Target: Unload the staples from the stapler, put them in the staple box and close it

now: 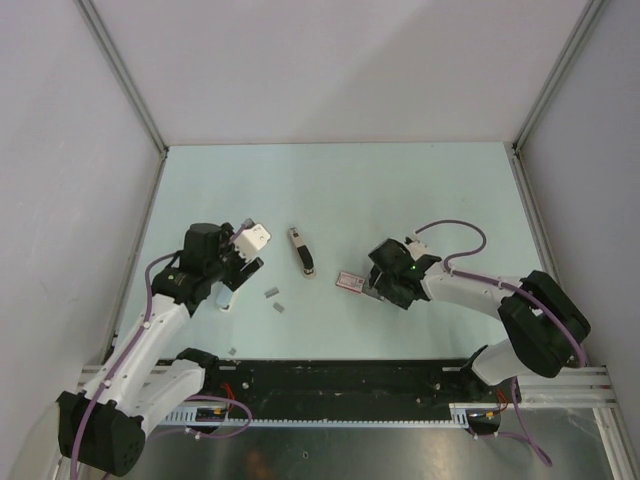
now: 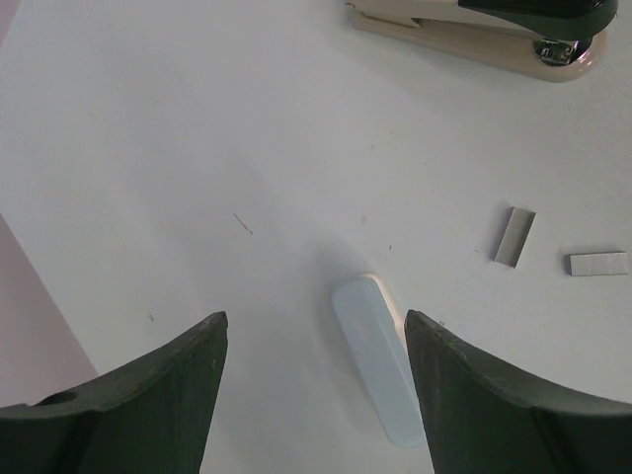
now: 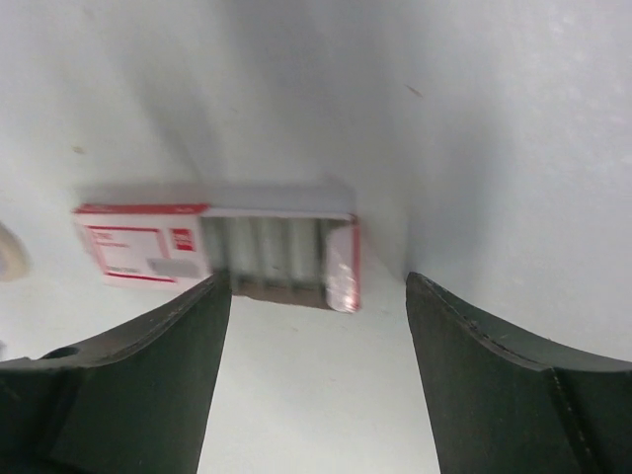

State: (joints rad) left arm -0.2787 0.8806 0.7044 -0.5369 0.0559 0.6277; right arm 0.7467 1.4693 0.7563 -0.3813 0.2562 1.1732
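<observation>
While nothing held it, the stapler [image 1: 300,250] lay flat on the table [image 1: 400,190] between the two arms.
The left gripper [image 2: 314,321] hung wide open near two loose staples [image 2: 514,236], maybe ready to reach them. The right gripper [image 3: 316,279] was open too, just over the pink box [image 3: 148,242].

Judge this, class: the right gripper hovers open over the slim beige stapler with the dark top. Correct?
Wrong thing: the right gripper hovers open over the flat pink-and-grey rectangular box, as the right wrist view shows. The slim beige stapler lies apart, mid-table.
</observation>
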